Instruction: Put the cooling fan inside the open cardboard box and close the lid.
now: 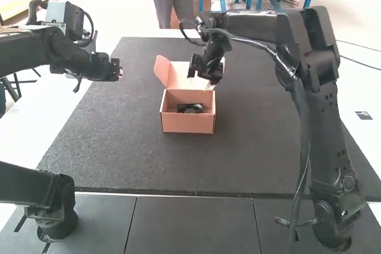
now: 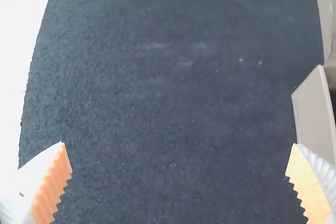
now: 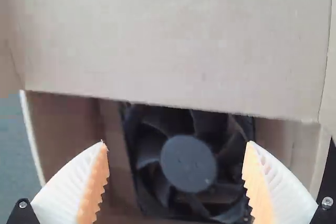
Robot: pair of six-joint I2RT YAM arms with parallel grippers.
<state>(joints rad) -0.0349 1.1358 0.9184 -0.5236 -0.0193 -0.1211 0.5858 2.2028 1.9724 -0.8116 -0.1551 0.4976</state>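
Though lid [image 1: 177,77] open, cooling fan [image 1: 190,108] inside cardboard box [image 1: 187,122].

I'm in a robotics lab or workshop: under my right claw [image 1: 205,78] spreads a black rough-textured table mat [image 1: 119,141], my black jointed arm [image 1: 324,123] mounted at its edge.

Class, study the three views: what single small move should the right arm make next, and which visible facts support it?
Probably move the right gripper up and away from the box. The cooling fan already lies inside the cardboard box, the lid stands raised at its far wall, and the gripper is open, empty and right by the lid.
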